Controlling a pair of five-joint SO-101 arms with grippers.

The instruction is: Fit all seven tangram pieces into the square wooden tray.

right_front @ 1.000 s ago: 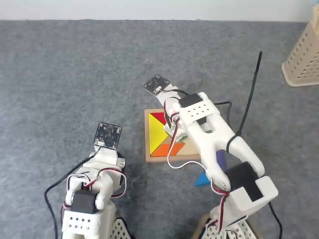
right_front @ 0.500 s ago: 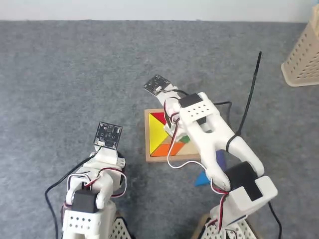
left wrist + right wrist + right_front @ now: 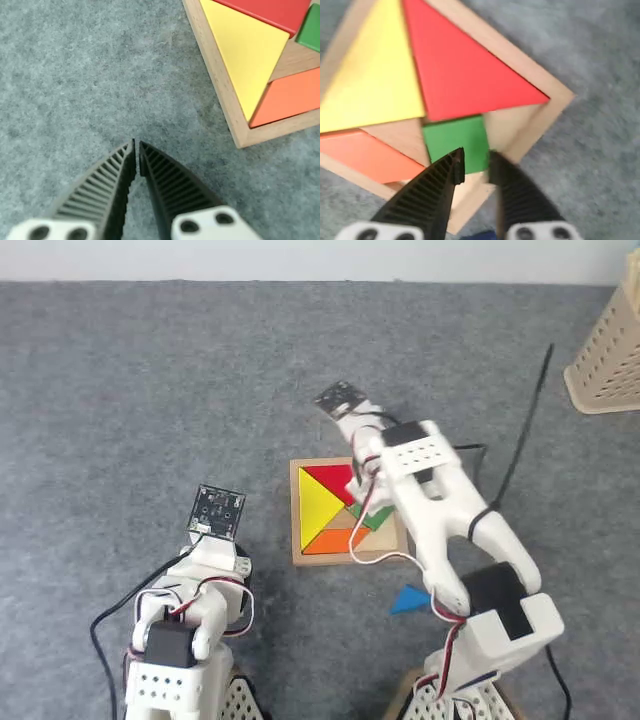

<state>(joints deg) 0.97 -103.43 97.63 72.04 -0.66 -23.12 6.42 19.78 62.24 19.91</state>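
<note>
Grey carpet (image 3: 150, 390) bears the tray (image 3: 295, 515), which holds a red triangle (image 3: 333, 479), yellow triangle (image 3: 318, 506), orange piece (image 3: 330, 539) and green square (image 3: 457, 142) — a blue piece (image 3: 410, 598) lies outside, near it. The right gripper (image 3: 475, 162) hangs over the green square, jaws slightly parted, gripping nothing. The left gripper (image 3: 137, 147) — jaws pressed together, empty — sits over carpet beside the tray.

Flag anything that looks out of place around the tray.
A blue piece lies on the grey carpet, outside the wooden tray. Inside the tray, bare wood shows on either side of the green square, so those gaps are unfilled. Nothing looks damaged.
</note>
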